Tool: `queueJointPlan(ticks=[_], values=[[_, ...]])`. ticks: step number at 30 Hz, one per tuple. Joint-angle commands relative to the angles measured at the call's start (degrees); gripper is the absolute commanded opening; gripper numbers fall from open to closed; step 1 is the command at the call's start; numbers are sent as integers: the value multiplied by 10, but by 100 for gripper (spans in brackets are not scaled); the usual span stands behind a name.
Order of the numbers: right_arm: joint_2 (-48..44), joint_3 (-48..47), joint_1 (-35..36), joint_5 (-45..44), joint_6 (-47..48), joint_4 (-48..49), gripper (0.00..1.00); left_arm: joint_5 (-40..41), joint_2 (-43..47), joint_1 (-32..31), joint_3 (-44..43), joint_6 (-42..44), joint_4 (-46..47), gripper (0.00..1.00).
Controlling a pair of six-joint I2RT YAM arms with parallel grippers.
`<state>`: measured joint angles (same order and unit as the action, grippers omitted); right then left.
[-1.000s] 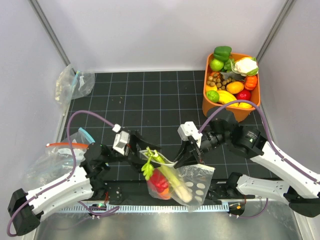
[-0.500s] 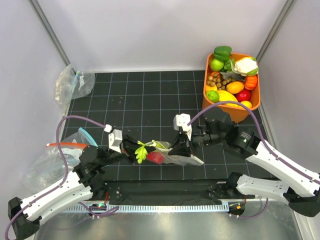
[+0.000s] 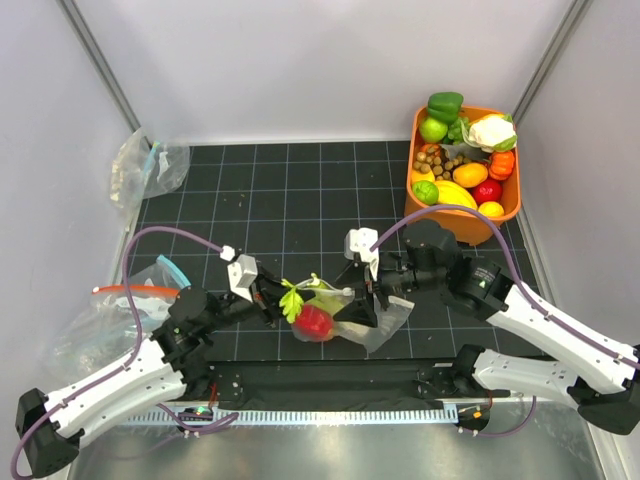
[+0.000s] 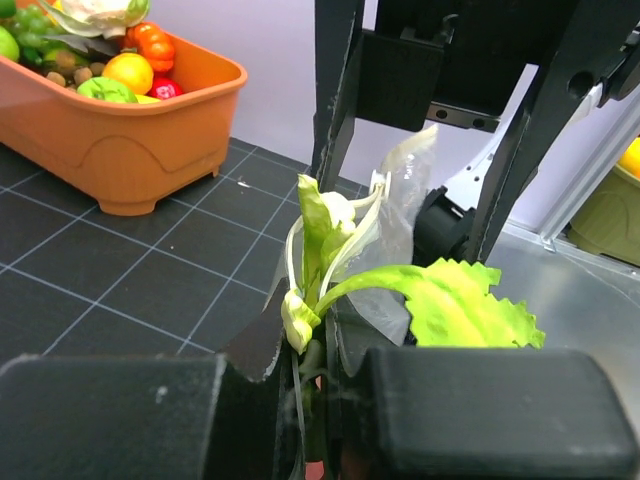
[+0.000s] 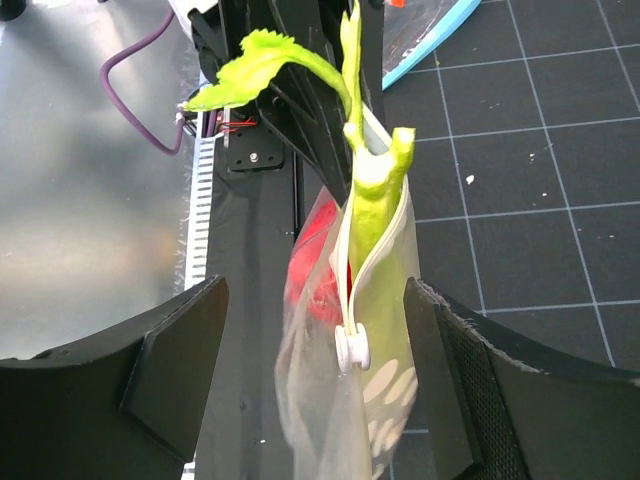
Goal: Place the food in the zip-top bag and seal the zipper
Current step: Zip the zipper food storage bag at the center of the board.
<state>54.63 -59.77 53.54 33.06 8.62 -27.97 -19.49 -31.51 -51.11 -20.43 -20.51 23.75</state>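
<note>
The dotted zip-top bag (image 3: pixel 385 322) hangs in the air above the black mat between my two grippers. Inside it are a red vegetable (image 3: pixel 313 322) and the celery, whose leafy end (image 3: pixel 293 299) sticks out of the mouth. My left gripper (image 3: pixel 272 300) is shut on the bag's mouth end; in its wrist view the jaws (image 4: pixel 315 335) pinch the film and the celery stem, with the leaves (image 4: pixel 450 300) spilling out. My right gripper (image 3: pixel 368 300) stands open, its fingers either side of the bag (image 5: pixel 385 400) without touching. The white zipper slider (image 5: pixel 352 348) sits partway along the mouth, which gapes around the celery (image 5: pixel 375 190).
An orange bin (image 3: pixel 428 210) of toy produce stands at the back right. A clear bag (image 3: pixel 150 165) lies at the back left, and one with a red-orange strip (image 3: pixel 110 300) at the left. The metal front ledge (image 3: pixel 320 450) runs below the arm bases.
The bag moved back from near the front edge, still held above the mat. My left gripper shut on its mouth end. My right gripper opened and let go of the bag.
</note>
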Motion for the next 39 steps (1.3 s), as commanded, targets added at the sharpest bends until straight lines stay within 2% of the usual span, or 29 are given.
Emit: queueJointPlan(ticks=[1,10,13,16,17,19,20,22,23,24,26,29,36,39], values=[[-11,-4,3,-17,-8,27,78,4,8,-1,-19,9,30,0],[-14,12,3,-86,-8,39,78,3,32,0,-16,6,24,0],[-15,18,3,-102,-8,46,71,1,34,0,-18,6,23,0],[-15,18,3,-110,-10,45,48,8,40,0,-16,6,22,0],[-14,18,3,-110,-9,44,35,10,41,-1,-15,6,21,0],[-13,17,3,-110,-9,42,22,15,43,-1,-14,7,20,1],[-13,17,3,-112,-9,41,13,16,44,0,-15,7,19,12],[-15,18,3,-116,-9,41,2,22,47,0,-12,7,17,32],[-15,18,3,-115,-10,42,1,25,52,0,-13,6,17,53],[-15,19,3,-113,-9,44,1,29,54,0,-11,4,17,61],[-14,22,3,-101,-7,47,1,43,61,-1,-11,-1,15,75],[-8,23,3,-83,-4,48,1,61,65,0,-13,-8,9,85],[3,24,3,-83,-4,52,1,135,79,0,-33,-5,-56,87],[6,24,3,-84,-4,53,1,141,98,0,-36,3,-68,72]])
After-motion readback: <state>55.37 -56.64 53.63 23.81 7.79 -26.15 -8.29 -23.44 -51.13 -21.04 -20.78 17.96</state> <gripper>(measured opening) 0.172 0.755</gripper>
